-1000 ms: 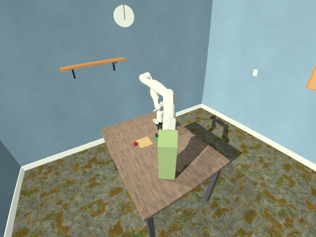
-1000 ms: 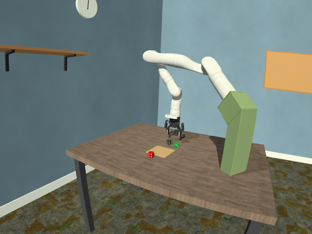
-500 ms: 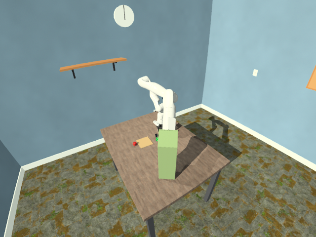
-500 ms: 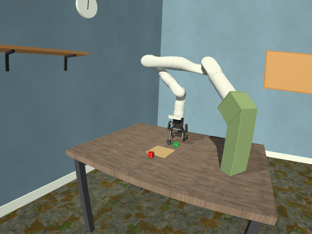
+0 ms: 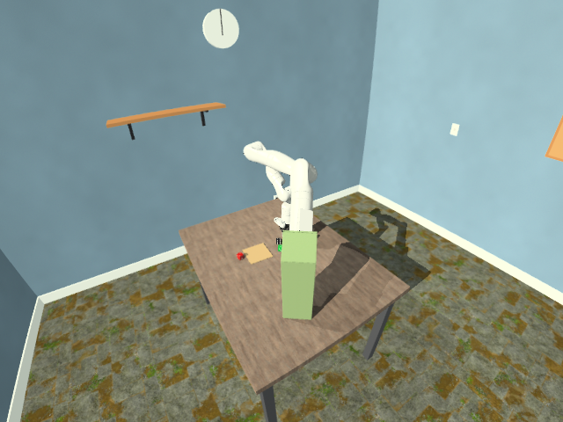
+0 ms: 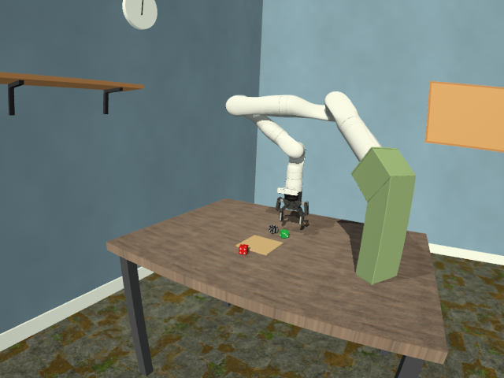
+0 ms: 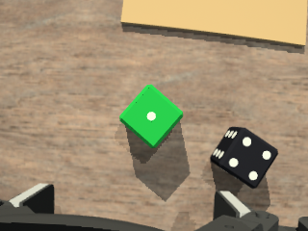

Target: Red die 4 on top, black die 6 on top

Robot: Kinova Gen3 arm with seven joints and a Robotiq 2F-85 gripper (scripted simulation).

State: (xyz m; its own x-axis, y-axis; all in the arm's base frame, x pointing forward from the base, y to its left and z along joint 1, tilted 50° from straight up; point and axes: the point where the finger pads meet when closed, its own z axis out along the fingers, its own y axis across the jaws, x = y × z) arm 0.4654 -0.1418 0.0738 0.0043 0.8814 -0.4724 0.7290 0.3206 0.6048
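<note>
The tan mat (image 6: pixel 259 244) lies flat on the table; its edge shows at the top of the wrist view (image 7: pixel 214 18). The red die (image 6: pixel 243 249) sits at the mat's near left corner, four pips on the side facing the exterior camera. The black die (image 7: pixel 243 156) rests on the bare table with 4 on top. The green die (image 7: pixel 151 115) rests beside it on the table, showing 1 on top. Both also show in the exterior view, the black die (image 6: pixel 272 228) and the green die (image 6: pixel 284 233), just off the mat's far corner. My gripper (image 6: pixel 291 220) is open and empty, hovering above the table behind these two dice.
A tall green block (image 6: pixel 384 215) stands on the table's right side, covering the arm's base. The table's edges lie well away from the dice.
</note>
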